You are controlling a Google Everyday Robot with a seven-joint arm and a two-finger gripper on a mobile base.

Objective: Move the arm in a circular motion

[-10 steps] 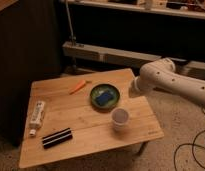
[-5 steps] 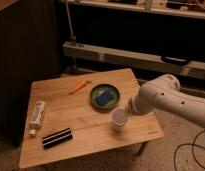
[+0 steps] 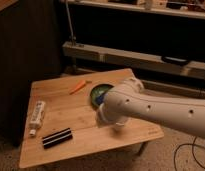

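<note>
The arm crossed table edge inward, gripper hidden.

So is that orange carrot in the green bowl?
No, the carrot lies on the table beside the bowl; the white arm hides the end effector.

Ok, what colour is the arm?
Cream-white arm with small dark holes, seen in the camera view; the gripper is not in view.

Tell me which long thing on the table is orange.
The carrot by the far edge; the tube is white, the bar black. The hand of the arm is out of view.
</note>
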